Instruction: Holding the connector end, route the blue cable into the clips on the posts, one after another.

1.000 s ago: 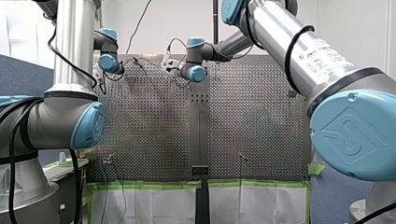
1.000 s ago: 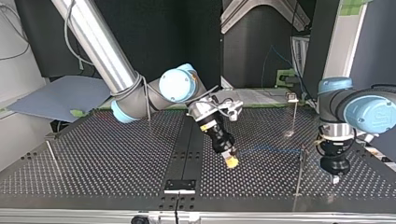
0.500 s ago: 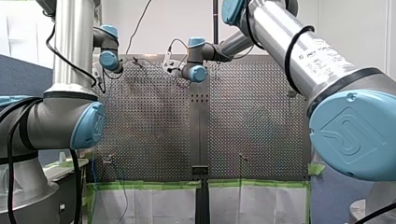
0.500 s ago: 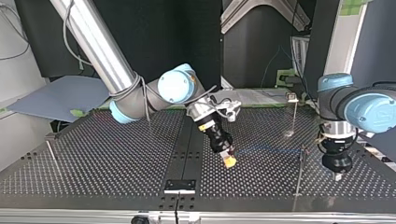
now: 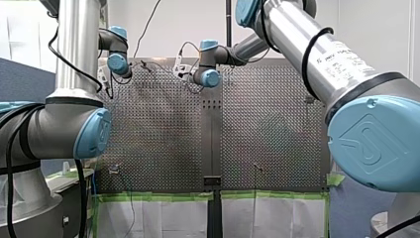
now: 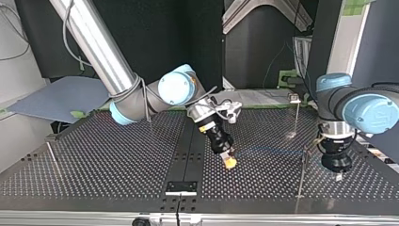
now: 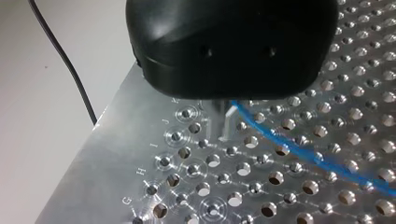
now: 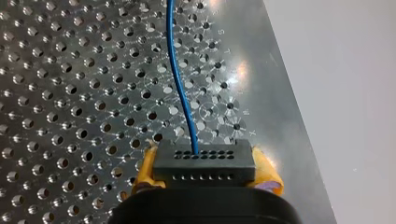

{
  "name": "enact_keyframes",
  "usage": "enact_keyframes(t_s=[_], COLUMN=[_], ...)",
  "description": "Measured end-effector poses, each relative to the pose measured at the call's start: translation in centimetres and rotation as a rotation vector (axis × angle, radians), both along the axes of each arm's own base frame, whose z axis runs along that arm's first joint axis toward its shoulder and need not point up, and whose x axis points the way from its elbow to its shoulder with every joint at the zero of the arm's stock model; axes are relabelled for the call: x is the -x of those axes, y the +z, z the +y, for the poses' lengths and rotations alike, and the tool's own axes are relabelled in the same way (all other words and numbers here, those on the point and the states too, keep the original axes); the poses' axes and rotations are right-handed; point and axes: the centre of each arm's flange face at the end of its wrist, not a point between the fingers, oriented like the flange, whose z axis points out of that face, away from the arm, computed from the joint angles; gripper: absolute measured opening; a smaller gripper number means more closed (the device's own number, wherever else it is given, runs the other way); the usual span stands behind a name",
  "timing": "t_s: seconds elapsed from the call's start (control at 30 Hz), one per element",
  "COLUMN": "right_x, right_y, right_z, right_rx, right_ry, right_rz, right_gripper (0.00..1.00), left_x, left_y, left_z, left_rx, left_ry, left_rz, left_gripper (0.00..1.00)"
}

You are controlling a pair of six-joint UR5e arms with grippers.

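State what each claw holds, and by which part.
Right claw: connector, clamped across its two short ends. Left claw: cannot tell; cable passes close by it.

Seen in the top view, the table (image 6: pixel 94 160) is lying open across its left half, with only a thin edge post (image 6: pixel 51 155) standing there. On the right, the cable (image 6: pixel 273 151) is stretching low from my right gripper (image 6: pixel 230 161) toward the near post (image 6: pixel 302 174), barring that lane. My left gripper (image 6: pixel 338 177) is hanging just beside this post, and the far post (image 6: pixel 298 115) is standing well behind.
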Motion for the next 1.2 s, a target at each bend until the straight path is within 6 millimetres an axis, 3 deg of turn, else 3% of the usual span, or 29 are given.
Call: enact_keyframes(t_s=[0.03, 0.1, 0.13, 0.2, 0.27, 0.67, 1.03, 1.2], right_x=[0.0, 0.0, 0.0, 0.0, 0.0, 0.0, 0.0, 0.0], right_y=[0.0, 0.0, 0.0, 0.0, 0.0, 0.0, 0.0, 0.0], right_z=[0.0, 0.0, 0.0, 0.0, 0.0, 0.0, 0.0, 0.0], right_rx=[0.000, 0.000, 0.000, -0.001, -0.001, -0.001, -0.001, -0.001], right_ry=[0.000, 0.000, 0.000, -0.001, -0.001, -0.001, -0.001, -0.001], right_rz=[0.000, 0.000, 0.001, 0.001, 0.001, 0.001, 0.001, 0.001], right_gripper=[0.00, 0.00, 0.00, 0.00, 0.00, 0.00, 0.00, 0.00], left_x=[0.1, 0.2, 0.2, 0.4, 0.6, 2.1, 5.9, 7.8], left_y=[0.0, -0.1, -0.2, -0.3, -0.5, -1.8, -2.5, -1.6], left_z=[0.0, -0.2, -0.3, -0.6, -0.7, -2.4, -2.7, -3.6], left_rx=[0.001, 0.007, 0.011, 0.028, 0.045, 0.099, 0.098, 0.086], left_ry=[0.005, 0.009, 0.007, 0.009, 0.016, -0.001, 0.041, 0.042], left_rz=[0.003, 0.010, 0.014, 0.025, 0.038, 0.141, 0.231, 0.249], left_gripper=[0.56, 0.72, 0.72, 0.92, 0.94, 0.99, 0.99, 0.99])
